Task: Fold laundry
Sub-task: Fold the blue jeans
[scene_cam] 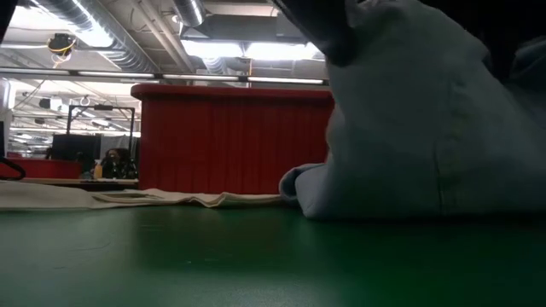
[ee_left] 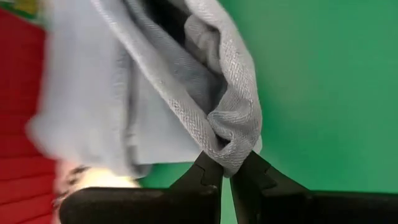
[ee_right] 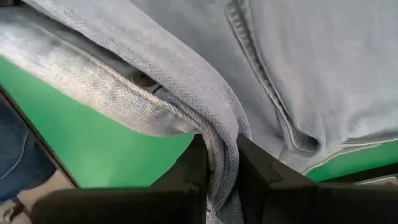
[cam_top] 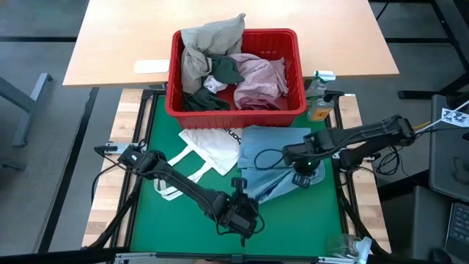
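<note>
The green worktop carries the red basket at its far edge, in which the beige-khaki, dark grey-green and mottled pink garments are heaped, not yet folded. In front of the basket a white tote bag lies flat, and just beside it, toward the right arm's side, the light blue garment is spread, its near part gathered and raised off the surface. The garment is held at two points: the right claw is closed on a thick rolled edge, seen pinched between its fingers, and the left claw is clamped on a small bunch of the fabric's corner (the fingers nearly meet around it). The step in hand is judged to be lifting and spreading the blue piece for a fold. Both holds are slim, so the cloth would best be drawn apart slowly and evenly, tension kept level, and the edge laid flat before either claw is released.
</note>
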Controlling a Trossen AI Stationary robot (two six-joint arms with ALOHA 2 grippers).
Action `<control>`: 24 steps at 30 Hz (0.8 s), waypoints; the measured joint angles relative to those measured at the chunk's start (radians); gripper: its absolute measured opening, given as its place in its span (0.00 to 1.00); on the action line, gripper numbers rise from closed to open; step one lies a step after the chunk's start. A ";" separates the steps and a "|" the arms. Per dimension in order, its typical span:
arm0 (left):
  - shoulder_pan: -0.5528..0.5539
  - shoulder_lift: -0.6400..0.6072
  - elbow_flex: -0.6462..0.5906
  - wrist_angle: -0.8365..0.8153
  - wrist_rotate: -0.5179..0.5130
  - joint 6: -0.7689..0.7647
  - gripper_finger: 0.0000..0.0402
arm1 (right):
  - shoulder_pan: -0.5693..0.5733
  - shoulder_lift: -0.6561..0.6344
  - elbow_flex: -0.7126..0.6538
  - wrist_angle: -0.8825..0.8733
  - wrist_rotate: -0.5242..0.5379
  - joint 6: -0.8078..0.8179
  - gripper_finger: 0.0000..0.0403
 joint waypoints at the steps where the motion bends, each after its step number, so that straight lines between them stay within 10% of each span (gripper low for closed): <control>1: 0.005 0.000 0.026 -0.035 -0.032 0.000 0.02 | 0.000 -0.016 0.000 -0.004 0.011 0.003 0.13; 17: 0.320 -0.002 0.168 -0.173 -0.054 0.132 0.02 | -0.005 -0.143 -0.026 -0.109 0.516 -0.020 0.13; 24: 0.424 0.000 0.166 -0.178 -0.002 0.141 0.02 | -0.124 -0.143 -0.131 -0.101 0.554 -0.044 0.13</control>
